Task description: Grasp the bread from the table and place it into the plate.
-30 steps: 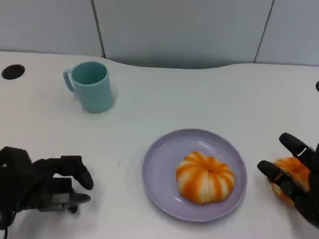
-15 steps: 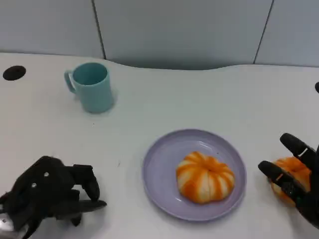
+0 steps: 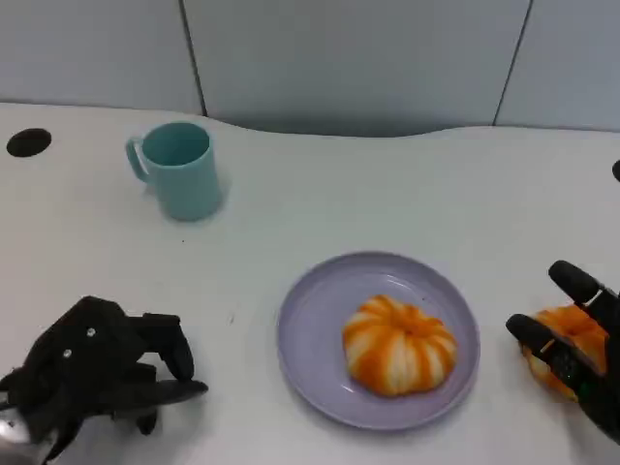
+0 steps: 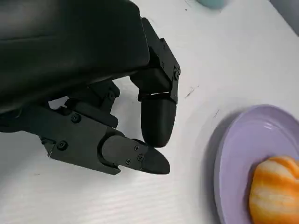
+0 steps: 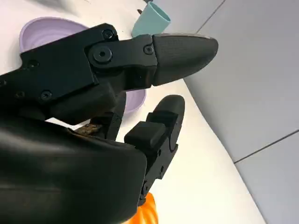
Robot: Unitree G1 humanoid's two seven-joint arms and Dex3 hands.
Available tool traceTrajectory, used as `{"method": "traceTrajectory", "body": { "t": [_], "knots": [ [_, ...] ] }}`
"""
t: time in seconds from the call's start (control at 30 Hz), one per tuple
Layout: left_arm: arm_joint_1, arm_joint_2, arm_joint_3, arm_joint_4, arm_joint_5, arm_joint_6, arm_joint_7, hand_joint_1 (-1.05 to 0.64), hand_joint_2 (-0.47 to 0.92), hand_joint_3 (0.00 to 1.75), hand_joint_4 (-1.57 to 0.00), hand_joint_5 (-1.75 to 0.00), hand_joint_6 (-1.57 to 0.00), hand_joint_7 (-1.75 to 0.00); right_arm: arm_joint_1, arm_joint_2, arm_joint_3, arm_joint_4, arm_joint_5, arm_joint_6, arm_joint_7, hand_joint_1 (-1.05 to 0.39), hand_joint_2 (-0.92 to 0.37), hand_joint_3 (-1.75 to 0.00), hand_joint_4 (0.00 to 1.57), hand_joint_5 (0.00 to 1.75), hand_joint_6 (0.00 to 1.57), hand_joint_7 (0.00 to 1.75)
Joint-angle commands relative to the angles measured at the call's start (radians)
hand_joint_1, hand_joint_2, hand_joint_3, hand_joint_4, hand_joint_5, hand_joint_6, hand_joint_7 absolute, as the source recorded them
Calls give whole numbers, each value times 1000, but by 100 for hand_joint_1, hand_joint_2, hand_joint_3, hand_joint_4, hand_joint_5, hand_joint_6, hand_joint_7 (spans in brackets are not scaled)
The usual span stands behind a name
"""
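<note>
Resting at the frame's lower right, the right hand cups an orange bread on the table, fingers spread around it, grip uncertain. It looks soft and light; hold its sides gently. Another bread sits on the plate. At lower left, the left hand curls empty.
</note>
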Motion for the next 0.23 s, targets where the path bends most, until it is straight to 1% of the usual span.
{"method": "traceTrajectory", "body": {
  "t": [0.03, 0.13, 0.23],
  "knots": [
    [37, 8, 4, 48, -11, -27, -8, -41, 86, 5, -80, -175, -64, -175, -8, -29, -20, 33, -4, -43, 32, -33, -92, -33, 55, 90, 66, 41],
    [72, 15, 21, 30, -27, -58, -6, -43, 84, 4, -81, -175, -65, -175, -10, -26, -19, 35, -3, -47, 24, -32, -92, -34, 55, 90, 67, 42],
    [114, 17, 34, -9, -36, -76, -5, -40, 87, 7, -81, -175, -62, -175, -10, -21, -15, 23, -10, -39, -3, -32, -92, -33, 56, 90, 68, 42]
  ]
}}
